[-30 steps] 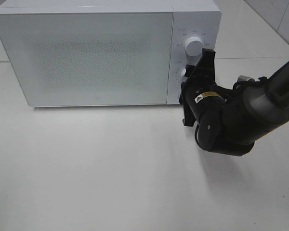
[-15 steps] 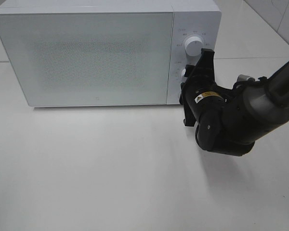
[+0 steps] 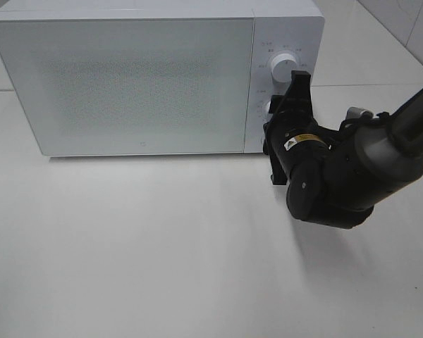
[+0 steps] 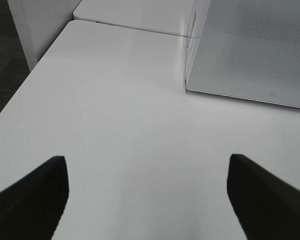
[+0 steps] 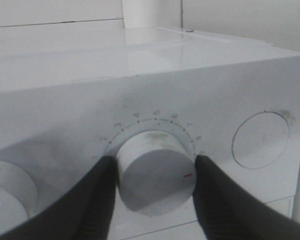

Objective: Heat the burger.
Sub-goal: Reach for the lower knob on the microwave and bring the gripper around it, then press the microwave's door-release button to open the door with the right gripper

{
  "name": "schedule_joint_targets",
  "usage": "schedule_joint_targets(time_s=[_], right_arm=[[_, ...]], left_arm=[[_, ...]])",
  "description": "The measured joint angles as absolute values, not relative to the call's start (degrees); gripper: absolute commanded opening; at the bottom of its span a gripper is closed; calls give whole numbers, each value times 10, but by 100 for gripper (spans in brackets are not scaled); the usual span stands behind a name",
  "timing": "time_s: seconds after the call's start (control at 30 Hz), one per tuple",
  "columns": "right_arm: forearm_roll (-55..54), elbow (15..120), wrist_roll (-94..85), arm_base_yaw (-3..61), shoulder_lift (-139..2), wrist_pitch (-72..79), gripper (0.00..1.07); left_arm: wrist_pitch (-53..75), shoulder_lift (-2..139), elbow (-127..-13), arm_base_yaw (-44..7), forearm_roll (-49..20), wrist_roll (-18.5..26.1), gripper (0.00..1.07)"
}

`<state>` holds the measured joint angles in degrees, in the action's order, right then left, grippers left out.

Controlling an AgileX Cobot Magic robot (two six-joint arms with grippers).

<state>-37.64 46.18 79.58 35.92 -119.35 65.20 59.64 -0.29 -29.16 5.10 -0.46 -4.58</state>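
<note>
The left end effector [image 4: 146, 160] hangs over the smooth white worktop [image 4: 115, 100]. Its two black fingers stand wide apart and hold nothing.

Next comes the big white box-shaped microwave [image 3: 127, 77]. Its flat frosted door [image 3: 134, 84] is shut. The burger is not in any picture. It may be inside behind the door, but I cannot tell.

On the right side of the microwave is a round white top knob [image 3: 283, 65]. Under it is a round white lower knob with numbers around it [image 5: 157, 172]. The black right end effector [image 5: 152, 162] pinches this lower knob, one finger on each side.

I think the job is near its end. The door is closed, and the step in hand looks like setting the time. What is left is the heating itself, and then getting the burger out.
</note>
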Motion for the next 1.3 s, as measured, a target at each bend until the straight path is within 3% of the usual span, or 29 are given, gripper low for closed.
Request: schedule_joint_targets(time_s=[0.2,0.5,0.93,1.3], right_arm=[[-390,466,764,363,-1192,650,54],[-387,466,757,367,-1192,655,72],[-292,458,716,360,-1151,571,72],[-284,352,617,356,-1059,542,72]], left_arm=[[596,-3,-292,51,-5,-46,82],[596,-3,-292,51,-5,-46,82],[596,-3,-292,51,-5,-46,82],[596,-3,-292,51,-5,-46,82]])
